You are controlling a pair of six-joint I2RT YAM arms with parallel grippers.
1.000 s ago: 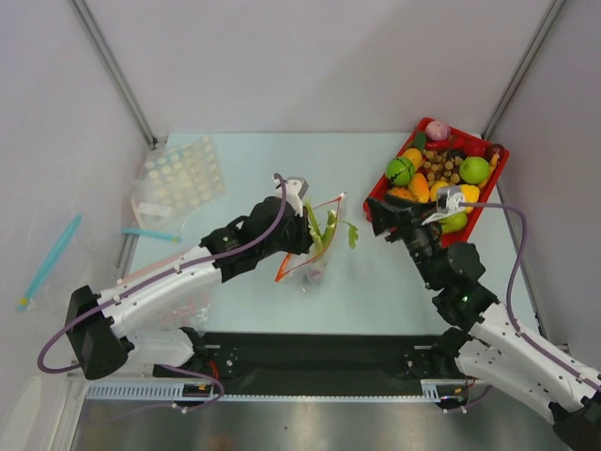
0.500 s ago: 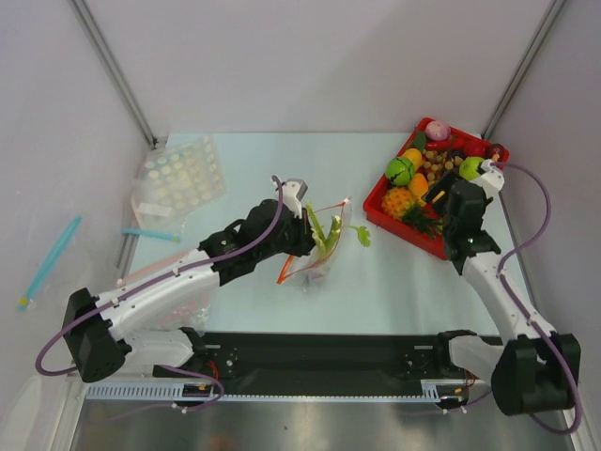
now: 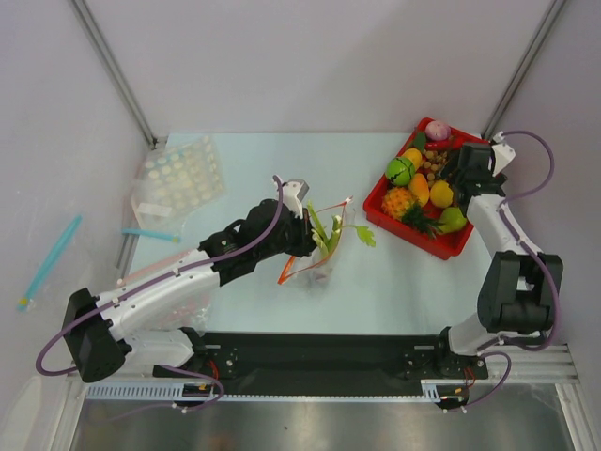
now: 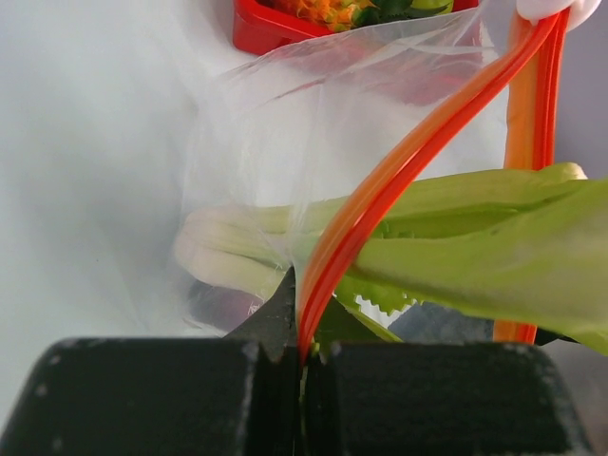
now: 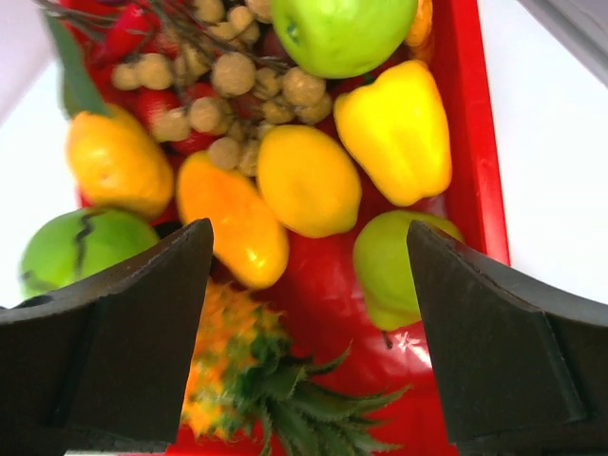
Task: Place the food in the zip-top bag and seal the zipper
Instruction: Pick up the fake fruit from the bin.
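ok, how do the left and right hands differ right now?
The left hand is shut, pinching the zipper of the bag; the right hand is open and empty. The left hand sits mid-table beside the celery; the right hand hovers over the red tray where the pear lies. Both are black and two-fingered.

Pale mint tabletop (image 3: 254, 160), evenly and softly lit, boxed in by plain white walls (image 3: 310, 66) — back, left and right. Slanting grey metal struts (image 3: 112, 68) in both back corners. Along the near edge, a black strip (image 3: 319, 349), then a ridged silver rail (image 3: 310, 396).
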